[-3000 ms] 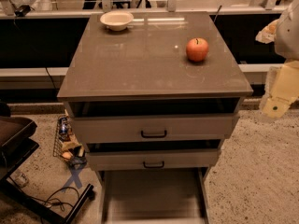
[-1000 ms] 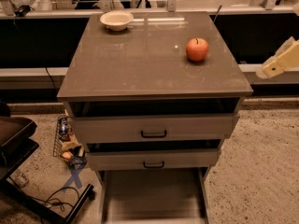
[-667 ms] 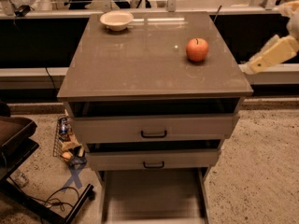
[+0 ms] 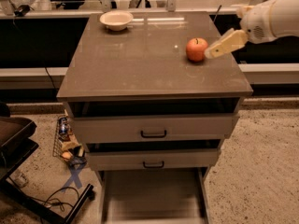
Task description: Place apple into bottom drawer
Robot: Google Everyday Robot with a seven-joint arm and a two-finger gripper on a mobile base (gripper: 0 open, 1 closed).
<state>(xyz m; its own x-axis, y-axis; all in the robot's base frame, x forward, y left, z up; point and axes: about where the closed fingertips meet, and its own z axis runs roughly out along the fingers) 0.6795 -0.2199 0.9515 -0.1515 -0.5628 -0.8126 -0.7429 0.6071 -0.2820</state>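
- A red-orange apple (image 4: 196, 49) sits on the grey cabinet's worktop (image 4: 140, 64), toward the right rear, stem up.
- The robot's pale hand (image 4: 225, 44) reaches in from the right, its tip just beside the apple and perhaps touching it. It has hold of nothing, and it is fully open.
- To grip well, the hand should probably straddle the apple's widest part before closing, so the round fruit does not roll away.
- The bottom drawer (image 4: 152, 195) stands pulled out below, its pale floor bare.
- The two handled drawers (image 4: 153, 127) above hide their insides.
- A white bowl (image 4: 116, 19) at the rear left shows nothing inside.
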